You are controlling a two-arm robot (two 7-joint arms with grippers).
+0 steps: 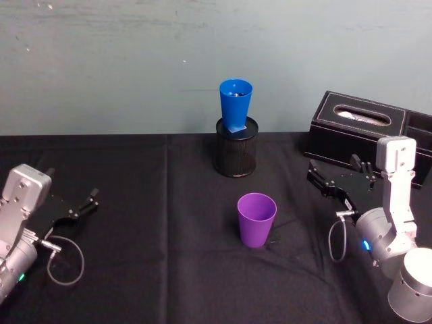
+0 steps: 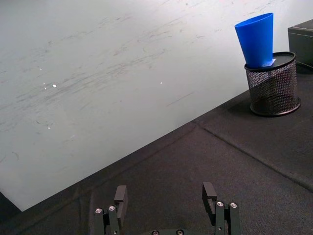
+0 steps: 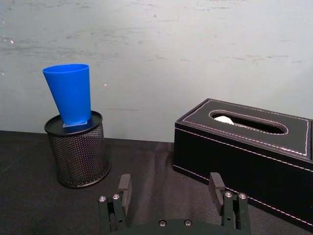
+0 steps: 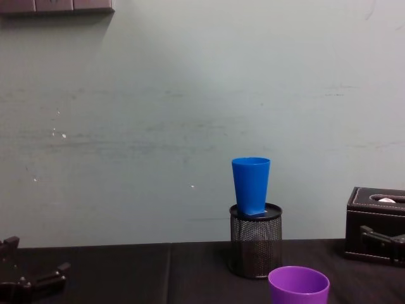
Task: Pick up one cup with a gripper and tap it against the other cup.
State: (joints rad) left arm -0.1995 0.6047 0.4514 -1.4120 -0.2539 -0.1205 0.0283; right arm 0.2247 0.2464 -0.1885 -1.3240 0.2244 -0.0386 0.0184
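Since the purple tumbler [image 1: 256, 219] stands upright on the worktop [image 1: 155, 270] just left of my right end effector [image 1: 322, 181] — fingers spread wide, empty — I'd reach with that arm; the left end effector [image 1: 84, 202], also open, sits farther off.

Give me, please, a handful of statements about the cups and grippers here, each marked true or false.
1. The blue cup stands in the mesh pen holder. True.
2. The purple cup lies on its side. False: it stands upright on the black cloth, rim up.
3. The right gripper holds the purple cup. False: it is open and apart from the cup.
4. The left gripper is open and empty. True.
5. The tissue box sits beside the left gripper. False: it sits near the right gripper.
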